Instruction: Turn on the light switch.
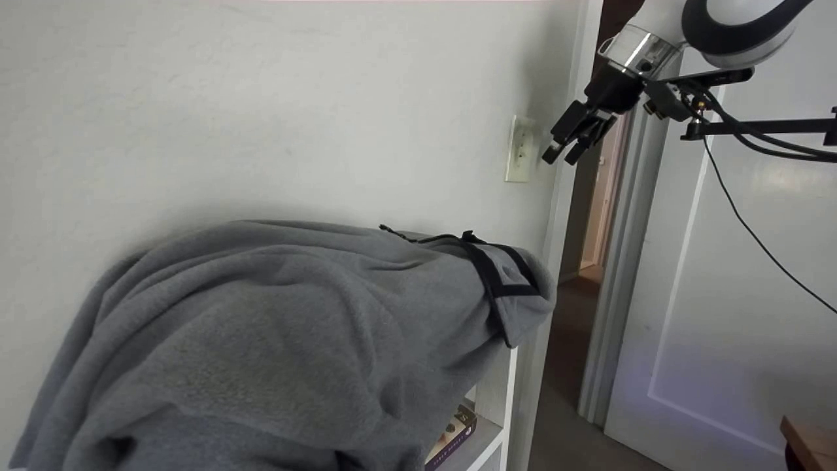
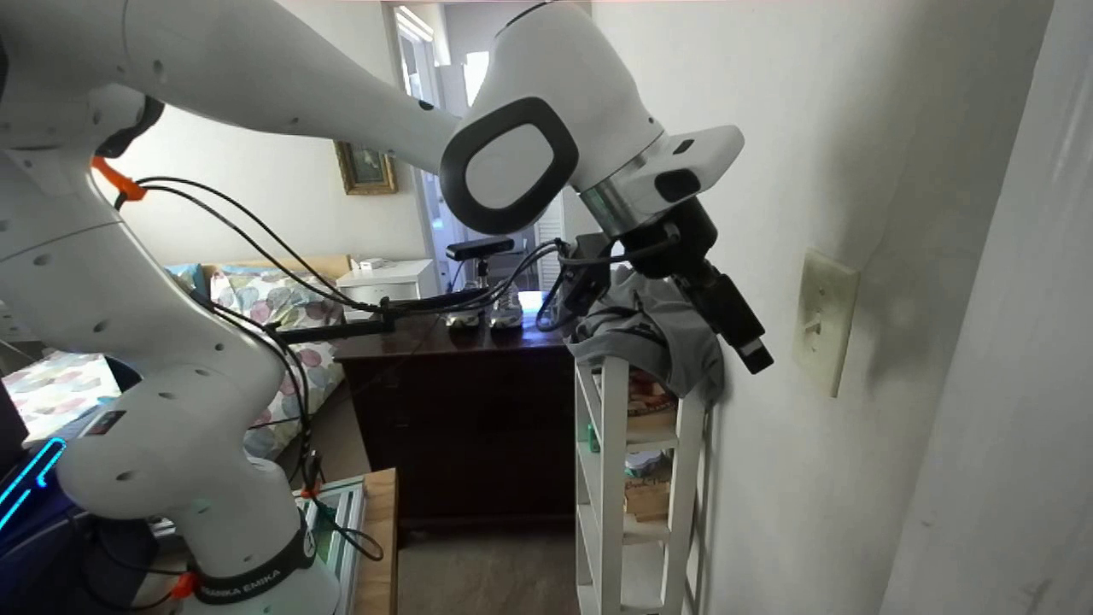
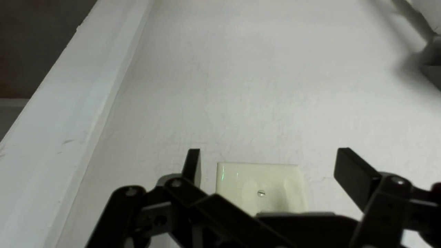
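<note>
Off-white wall [image 2: 786, 77] beside a door trim [image 3: 75, 96] carried the light switch [image 2: 827, 325], near my end effector [image 3: 270, 165] but not touching. Its fingers [image 3: 355, 175] stood wide apart w/ nothing held. I judged the switch rigid, fixed by a screw [image 3: 261, 193] & prob. slick; its tiny toggle [image 2: 812, 326] looked light to flick, so no grip req'd, just a fingertip on the nub. Black band [image 2: 256, 574] read "RANKA EMIKA", 1st letter unclear; book [image 1: 458, 435] lettering was too small to read.

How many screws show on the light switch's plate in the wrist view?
1: a slotted screw, on the uncovered part of the light switch. The claw blocks the rest of it in that view, so another may be hidden.
</note>
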Action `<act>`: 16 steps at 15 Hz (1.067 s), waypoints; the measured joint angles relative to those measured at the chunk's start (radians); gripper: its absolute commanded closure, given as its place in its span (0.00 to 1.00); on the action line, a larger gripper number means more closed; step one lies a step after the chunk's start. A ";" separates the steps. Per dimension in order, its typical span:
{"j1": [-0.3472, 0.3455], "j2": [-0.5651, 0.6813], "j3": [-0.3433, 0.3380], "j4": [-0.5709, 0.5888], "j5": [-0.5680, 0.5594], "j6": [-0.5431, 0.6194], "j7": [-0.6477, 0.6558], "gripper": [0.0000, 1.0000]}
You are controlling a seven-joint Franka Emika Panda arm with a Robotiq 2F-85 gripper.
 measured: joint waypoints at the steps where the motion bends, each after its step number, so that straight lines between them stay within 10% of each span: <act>1: 0.000 0.004 0.001 0.007 0.000 -0.005 0.003 0.00; 16: 0.000 0.065 0.005 0.060 -0.015 0.025 0.029 0.08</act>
